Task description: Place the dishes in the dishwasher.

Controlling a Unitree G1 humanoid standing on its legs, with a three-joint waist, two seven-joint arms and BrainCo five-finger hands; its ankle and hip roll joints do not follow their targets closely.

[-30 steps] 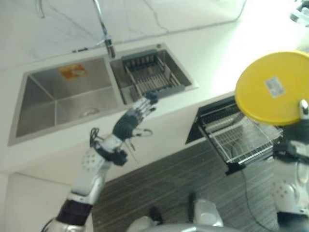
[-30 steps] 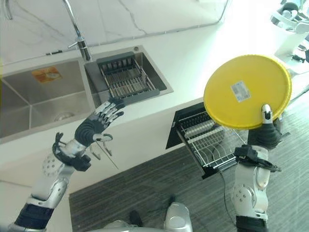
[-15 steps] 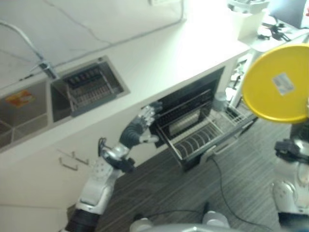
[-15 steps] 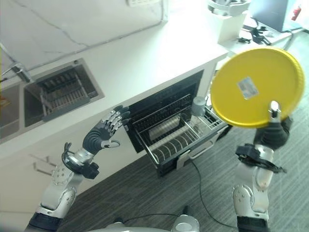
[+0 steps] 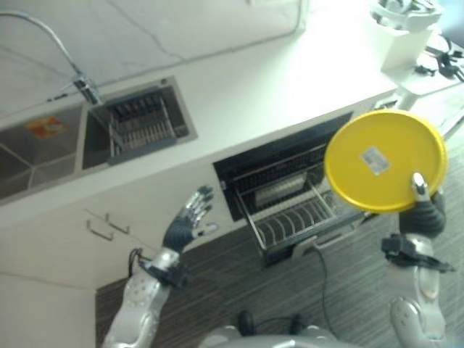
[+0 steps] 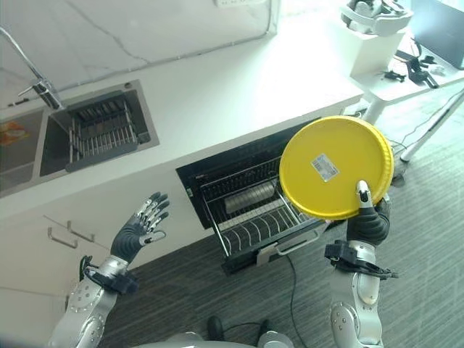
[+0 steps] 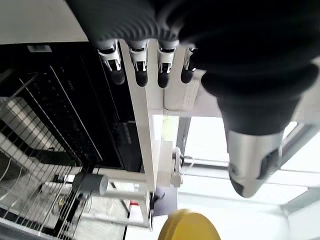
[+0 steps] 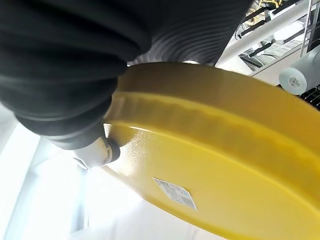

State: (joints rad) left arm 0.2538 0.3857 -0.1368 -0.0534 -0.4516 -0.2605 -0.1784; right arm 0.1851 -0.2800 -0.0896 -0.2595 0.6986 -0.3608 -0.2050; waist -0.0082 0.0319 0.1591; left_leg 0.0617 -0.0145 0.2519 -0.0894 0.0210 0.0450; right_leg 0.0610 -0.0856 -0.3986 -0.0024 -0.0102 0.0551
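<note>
The right robot hand (image 6: 367,217) is closed on the lower edge of the yellow plate (image 6: 336,167), its thumb lying across the plate's face and the other fingers hidden behind it. It holds the plate up on edge, tilted, with its underside and a small white label toward the head camera. In the right wrist view the plate (image 8: 220,165) shows from very close, with the thumb pressed onto the rim beside the ribbed cover.

The plate hangs above the right part of the pulled-out wire rack (image 6: 250,217) of the dishwasher (image 6: 217,170), not touching it. The rack slides out from a dark opening under the white surface (image 6: 239,94); rows of wire prongs line its floor, and a pale cylinder lies along its back.

The left robot hand (image 6: 139,232) is raised in front of the white cabinet face to the left of the dishwasher, fingers straight and spread, holding nothing. In its own wrist view the fingertips (image 7: 141,77) point toward the dishwasher's edge.

Further left along the surface sits a steel sink (image 6: 22,156) with a dark drainer basket (image 6: 101,127) in its right basin and a curved tap (image 6: 32,72) behind it. Below is dark striped floor (image 6: 217,283).
</note>
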